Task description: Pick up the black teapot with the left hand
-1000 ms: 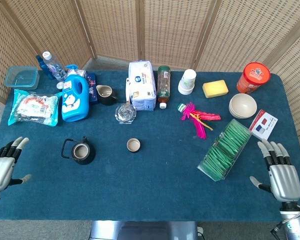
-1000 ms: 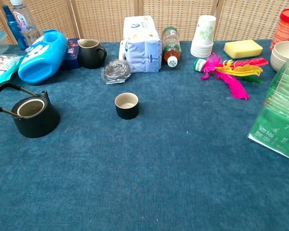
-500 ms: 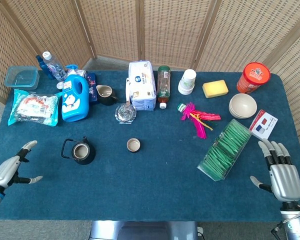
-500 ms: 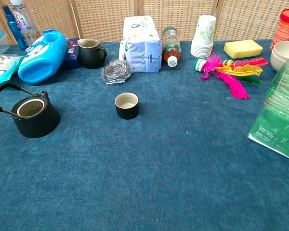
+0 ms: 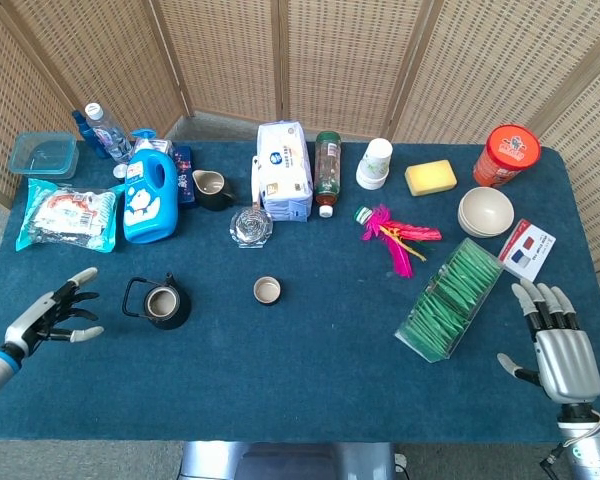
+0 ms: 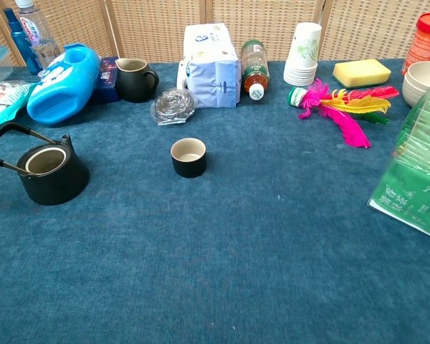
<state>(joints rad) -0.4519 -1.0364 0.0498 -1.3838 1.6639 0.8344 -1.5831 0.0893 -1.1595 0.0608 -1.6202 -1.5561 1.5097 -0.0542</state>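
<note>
Left hand (image 5: 52, 315): your fingers (image 5: 80, 275) are spreading apart and holding nothing, reaching in from the near left edge of the worktop (image 5: 310, 370), near the target but not touching it. Seen in the head view only.

Right hand (image 5: 560, 350): you are keeping it at the near right corner, fingers fanned upward, holding nothing — well apart from the task.

Black teapot (image 5: 163, 304): it is sitting upright and lidless on the worktop, just right of your left hand, with the blue detergent bottle (image 5: 150, 195) behind it and a small dark cup (image 5: 267, 290) off to its right. Its thin hoop handle (image 6: 7, 140) is lying tilted toward the left, your side.

Handling, as a judgement: it is looking like cast iron or heavy ceramic — rigid, weighty for its size, with a round body that would slip in a spread grasp. You are best placed to hook the handle, closing under its top so the pot hangs level. The open mouth offers no secure hold.
</note>
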